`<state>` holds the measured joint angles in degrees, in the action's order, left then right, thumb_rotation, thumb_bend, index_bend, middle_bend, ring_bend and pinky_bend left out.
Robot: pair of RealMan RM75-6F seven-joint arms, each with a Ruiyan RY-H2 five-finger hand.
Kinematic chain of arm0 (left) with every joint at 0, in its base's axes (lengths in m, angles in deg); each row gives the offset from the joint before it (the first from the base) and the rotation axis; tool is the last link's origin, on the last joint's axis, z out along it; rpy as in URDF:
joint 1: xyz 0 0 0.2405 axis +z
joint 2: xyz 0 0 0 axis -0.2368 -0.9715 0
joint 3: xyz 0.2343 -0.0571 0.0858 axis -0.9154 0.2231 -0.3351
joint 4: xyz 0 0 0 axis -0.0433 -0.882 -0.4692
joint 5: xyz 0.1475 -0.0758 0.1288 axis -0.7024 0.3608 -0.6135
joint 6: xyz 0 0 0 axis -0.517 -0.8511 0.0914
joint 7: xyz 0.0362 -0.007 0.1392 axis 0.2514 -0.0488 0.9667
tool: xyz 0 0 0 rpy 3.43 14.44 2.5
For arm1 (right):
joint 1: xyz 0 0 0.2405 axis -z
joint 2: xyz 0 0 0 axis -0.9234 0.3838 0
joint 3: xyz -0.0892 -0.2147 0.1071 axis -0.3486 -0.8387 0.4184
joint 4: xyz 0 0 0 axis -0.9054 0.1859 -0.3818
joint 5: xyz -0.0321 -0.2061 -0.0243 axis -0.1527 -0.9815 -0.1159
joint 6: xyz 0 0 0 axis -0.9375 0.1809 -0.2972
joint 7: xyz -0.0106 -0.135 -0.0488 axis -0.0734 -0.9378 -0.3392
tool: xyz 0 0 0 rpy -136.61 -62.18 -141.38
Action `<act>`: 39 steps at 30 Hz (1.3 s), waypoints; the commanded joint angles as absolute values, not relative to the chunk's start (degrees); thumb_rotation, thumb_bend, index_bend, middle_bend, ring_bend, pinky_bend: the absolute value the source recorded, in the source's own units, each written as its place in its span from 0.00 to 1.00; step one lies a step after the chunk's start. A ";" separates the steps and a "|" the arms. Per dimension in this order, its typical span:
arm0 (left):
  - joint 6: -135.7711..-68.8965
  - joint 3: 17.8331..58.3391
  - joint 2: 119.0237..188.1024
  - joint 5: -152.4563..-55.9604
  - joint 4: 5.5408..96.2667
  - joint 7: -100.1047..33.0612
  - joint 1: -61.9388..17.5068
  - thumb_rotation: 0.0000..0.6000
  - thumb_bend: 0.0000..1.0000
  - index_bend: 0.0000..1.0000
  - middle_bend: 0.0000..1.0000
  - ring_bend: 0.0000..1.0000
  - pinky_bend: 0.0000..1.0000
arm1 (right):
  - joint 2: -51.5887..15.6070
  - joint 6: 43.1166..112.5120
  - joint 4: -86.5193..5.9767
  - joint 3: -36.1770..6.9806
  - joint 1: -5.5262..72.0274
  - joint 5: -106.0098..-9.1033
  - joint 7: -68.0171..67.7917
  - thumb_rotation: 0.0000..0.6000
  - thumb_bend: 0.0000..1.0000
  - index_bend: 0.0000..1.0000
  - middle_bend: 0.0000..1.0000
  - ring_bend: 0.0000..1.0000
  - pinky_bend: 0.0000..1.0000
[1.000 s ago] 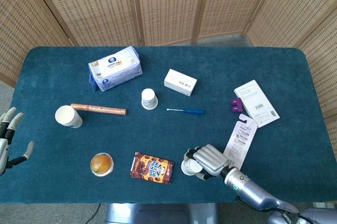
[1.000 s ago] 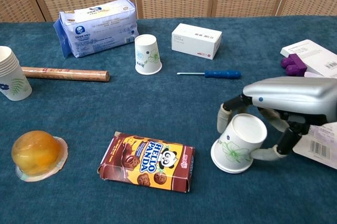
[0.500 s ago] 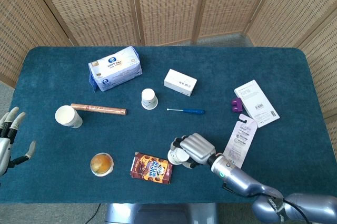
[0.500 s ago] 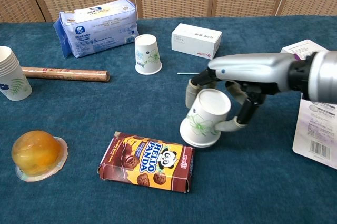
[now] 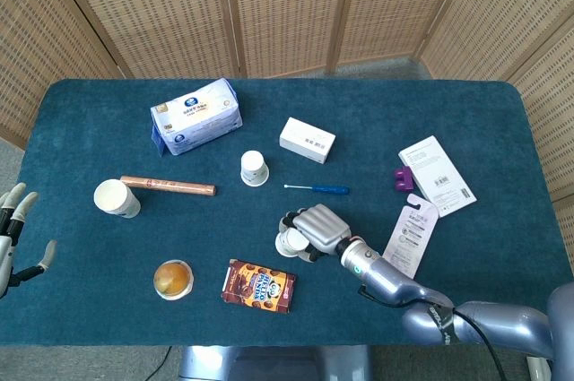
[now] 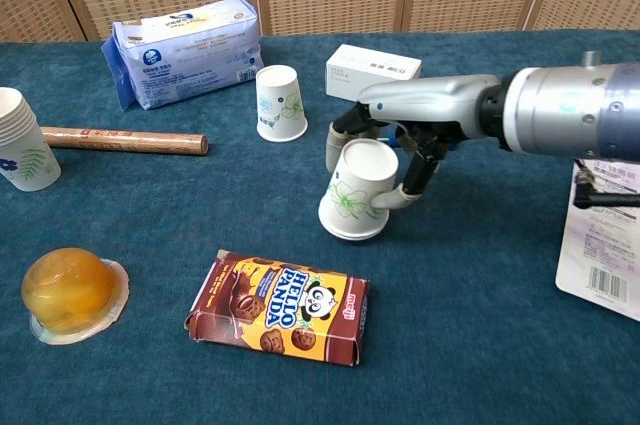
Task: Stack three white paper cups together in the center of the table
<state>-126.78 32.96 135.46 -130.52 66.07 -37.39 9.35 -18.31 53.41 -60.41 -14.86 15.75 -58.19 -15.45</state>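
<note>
My right hand [image 5: 314, 229] [image 6: 395, 135] grips an upside-down white paper cup [image 6: 353, 191] [image 5: 290, 244] with a green leaf print, lifted and tilted just above the cloth near the table's middle. A second cup [image 5: 254, 168] [image 6: 280, 102] stands upside down behind it, a short way off. The third cup [image 5: 117, 198] [image 6: 22, 153] stands upright at the left, by the end of a copper tube. My left hand [image 5: 13, 236] hangs open off the table's left edge, holding nothing.
A Hello Panda box [image 6: 280, 307] lies just in front of the held cup. A copper tube [image 5: 168, 186], jelly cup [image 5: 173, 279], tissue pack [image 5: 195, 116], white box [image 5: 307, 139], blue screwdriver [image 5: 318, 188], purple block [image 5: 403, 178] and two flat packages [image 5: 411, 236] are spread around.
My right hand has carried the cup away from the table's front edge and leftward toward the middle, closer to the upside-down cup. The left hand has barely moved.
</note>
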 commanded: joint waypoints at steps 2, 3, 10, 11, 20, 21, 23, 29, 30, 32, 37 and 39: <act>-126.70 32.93 135.51 -130.58 66.09 -37.25 9.30 0.48 0.47 0.00 0.00 0.00 0.20 | -19.38 52.44 -58.96 -14.42 14.06 -56.40 -16.09 1.00 0.33 0.31 0.33 0.33 0.71; -126.68 32.93 135.52 -130.59 66.11 -37.18 9.29 0.48 0.47 0.00 0.00 0.00 0.20 | -19.68 52.19 -58.44 -14.43 13.61 -55.83 -16.23 1.00 0.34 0.31 0.33 0.32 0.71; -126.64 33.00 135.40 -130.41 66.37 -36.86 9.30 0.48 0.47 0.00 0.00 0.00 0.20 | -21.57 51.57 -55.46 -14.24 11.57 -53.63 -16.24 1.00 0.33 0.30 0.33 0.31 0.70; -126.63 33.00 135.39 -130.43 66.43 -36.79 9.29 0.49 0.47 0.00 0.00 0.00 0.20 | -21.85 51.49 -55.05 -14.21 11.31 -53.54 -16.20 1.00 0.33 0.29 0.33 0.30 0.70; -126.86 32.92 135.38 -130.38 66.44 -36.77 9.53 0.48 0.47 0.00 0.00 0.00 0.20 | -23.29 50.91 -52.73 -14.99 9.34 -51.78 -16.99 1.00 0.34 0.26 0.30 0.26 0.68; -126.84 32.90 135.39 -130.42 66.38 -36.80 9.53 0.48 0.47 0.00 0.00 0.00 0.20 | -23.19 50.82 -52.78 -15.18 9.16 -51.40 -17.19 1.00 0.34 0.23 0.28 0.24 0.66; -126.86 32.90 135.41 -130.47 66.36 -36.87 9.52 0.48 0.47 0.00 0.00 0.00 0.20 | -22.95 50.82 -52.97 -15.48 8.93 -50.76 -17.56 1.00 0.34 0.15 0.23 0.19 0.62; -126.66 32.89 135.44 -130.79 66.41 -36.87 9.28 0.49 0.47 0.00 0.00 0.00 0.20 | -21.76 52.04 -54.82 -16.22 8.75 -49.68 -18.57 1.00 0.36 0.01 0.13 0.11 0.58; -126.51 32.87 135.45 -130.89 66.47 -36.73 9.16 0.48 0.47 0.00 0.00 0.00 0.20 | -21.45 52.27 -55.27 -16.40 8.75 -49.61 -18.77 1.00 0.36 0.01 0.12 0.11 0.57; -126.29 32.83 135.45 -131.05 66.64 -36.49 8.98 0.49 0.47 0.00 0.00 0.00 0.20 | -21.03 52.74 -55.94 -16.63 8.82 -49.50 -18.99 1.00 0.37 0.00 0.10 0.08 0.57; -126.01 32.78 135.42 -131.31 67.16 -35.97 8.69 0.48 0.47 0.00 0.00 0.00 0.20 | -19.22 54.39 -58.40 -16.70 9.66 -49.86 -18.31 1.00 0.37 0.00 0.08 0.07 0.56; -125.87 32.71 135.42 -131.34 67.32 -35.81 8.63 0.48 0.47 0.00 0.00 0.00 0.20 | -18.22 55.16 -59.41 -16.64 10.22 -50.34 -17.71 1.00 0.38 0.00 0.08 0.07 0.56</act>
<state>-125.88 32.72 135.42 -131.34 67.30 -35.82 8.64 -18.85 54.63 -58.79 -16.69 9.80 -49.99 -18.15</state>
